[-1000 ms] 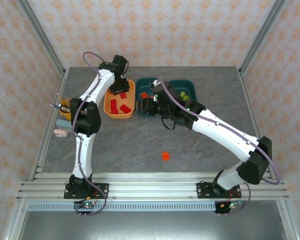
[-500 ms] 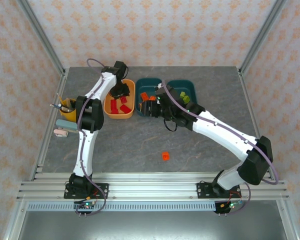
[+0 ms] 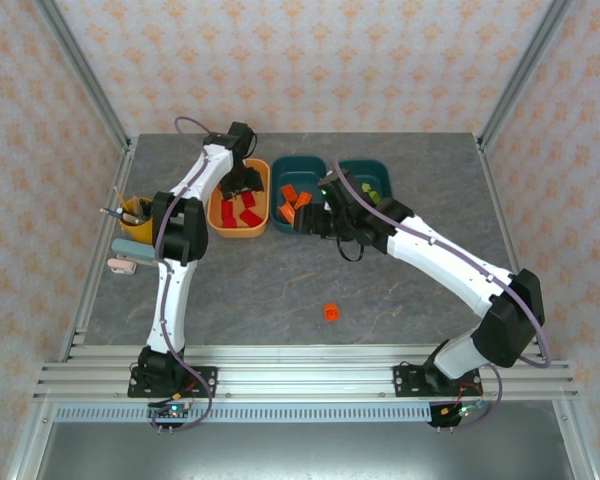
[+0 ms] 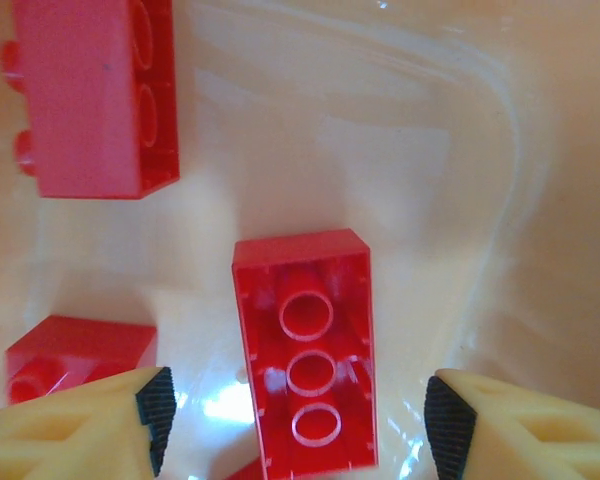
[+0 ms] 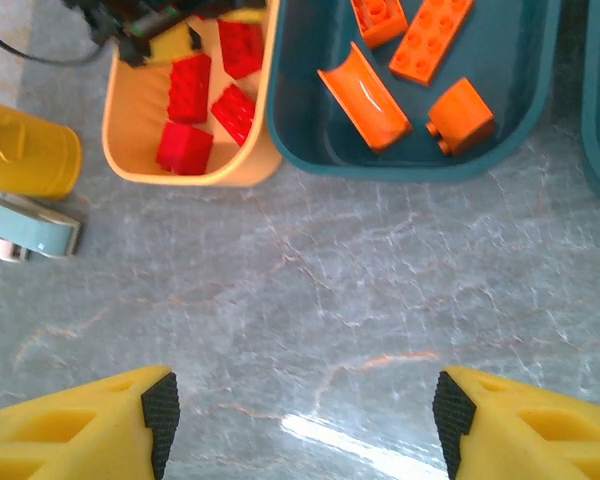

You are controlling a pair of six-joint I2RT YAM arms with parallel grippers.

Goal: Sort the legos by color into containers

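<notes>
- left gripper (image 3: 238, 186): over the peach container (image 3: 218, 221) at the far left of the row; in the left wrist view (image 4: 300, 415) its fingers are spread wide and grip nothing.
- red legos: in the peach container. one lies studs-down (image 4: 310, 350) below the gap between the left fingertips and touches neither; a second (image 4: 95, 90) and a third (image 4: 75, 355) lie beside it.
- right gripper (image 3: 305, 218): at the near edge of the middle teal container (image 3: 277, 168); in the right wrist view (image 5: 302, 412) its fingers are parted over bare table (image 5: 330, 300), nothing between them.
- orange legos: in the middle teal container; a curved piece (image 5: 365, 100), a long plate (image 5: 432, 40) and a small block (image 5: 460, 115).
- loose orange lego (image 3: 331, 312): on the table, well apart from all containers, near the front.
- right teal container (image 3: 384, 170): holds green pieces (image 3: 370, 192).
- yellow cup (image 3: 135, 215) and pale blue object (image 3: 125, 250): at the table's left edge.
</notes>
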